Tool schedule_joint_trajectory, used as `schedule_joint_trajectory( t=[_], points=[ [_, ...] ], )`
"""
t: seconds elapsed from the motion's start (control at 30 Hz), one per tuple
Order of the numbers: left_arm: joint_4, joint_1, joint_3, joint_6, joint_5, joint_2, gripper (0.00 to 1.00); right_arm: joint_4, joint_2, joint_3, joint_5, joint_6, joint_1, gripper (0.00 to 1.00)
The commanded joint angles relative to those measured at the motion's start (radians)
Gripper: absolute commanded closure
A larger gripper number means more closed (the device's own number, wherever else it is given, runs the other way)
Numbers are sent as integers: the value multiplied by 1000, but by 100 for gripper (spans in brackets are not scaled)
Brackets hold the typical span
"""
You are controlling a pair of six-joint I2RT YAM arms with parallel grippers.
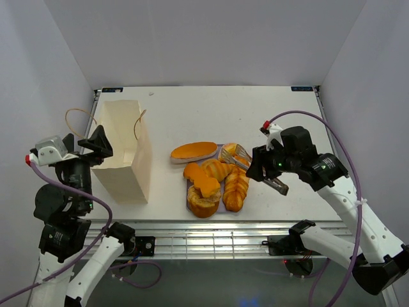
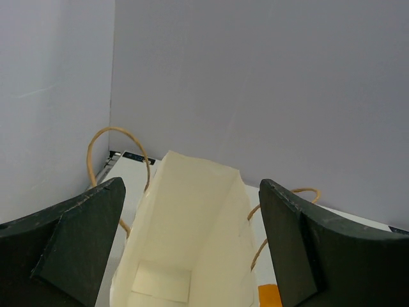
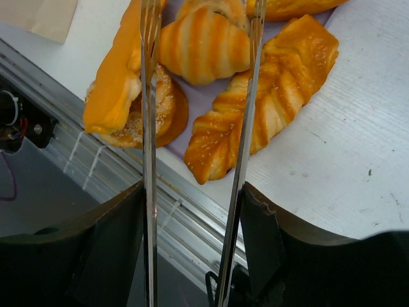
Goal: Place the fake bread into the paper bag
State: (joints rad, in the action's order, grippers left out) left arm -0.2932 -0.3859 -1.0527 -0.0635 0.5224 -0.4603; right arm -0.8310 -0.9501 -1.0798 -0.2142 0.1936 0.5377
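Found the table (image 1: 192,109) bearing an upright bag (image 1: 124,150) at its left, mouth open, cord handles looped up on both sides. Saw the left arm (image 1: 64,211) reared up at the bag's near-left corner, wrist about level, with the left gripper (image 2: 192,184) released, fingers (image 2: 83,236) spread wide. Saw the right arm (image 1: 358,217) bent in from the right, forearm reaching left toward the bread (image 1: 214,176), heaped on a lavender tray (image 3: 192,102) near the front edge, well apart from the bag. Noted the flat loaf (image 1: 193,151) at the heap's far side, the braided loaf (image 3: 268,109) at its right, the croissant (image 3: 204,45) in the middle and the seeded ring (image 3: 150,118) at the near left. Found the right gripper (image 3: 192,217) clenched on tongs (image 3: 148,128), prongs apart, straddling the croissant; could not tell whether touching.
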Motion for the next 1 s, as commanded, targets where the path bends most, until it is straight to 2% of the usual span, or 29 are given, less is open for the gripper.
schedule_joint_trajectory(
  t=[0.0,0.13,0.47,0.67,0.97],
  points=[
    [-52,-4,62,-15,97,46,4,-25,25,-43,-85,23,13,37],
    [-82,-4,100,-18,122,103,4,-72,31,-60,-126,33,31,38],
    [-213,-4,92,-56,154,133,4,-135,48,-66,-201,73,73,40],
    [-233,-4,95,-48,223,179,4,-131,50,-28,-194,96,114,40],
    [-219,-7,134,-42,220,222,4,-100,17,-5,-139,138,211,40]
  ],
)
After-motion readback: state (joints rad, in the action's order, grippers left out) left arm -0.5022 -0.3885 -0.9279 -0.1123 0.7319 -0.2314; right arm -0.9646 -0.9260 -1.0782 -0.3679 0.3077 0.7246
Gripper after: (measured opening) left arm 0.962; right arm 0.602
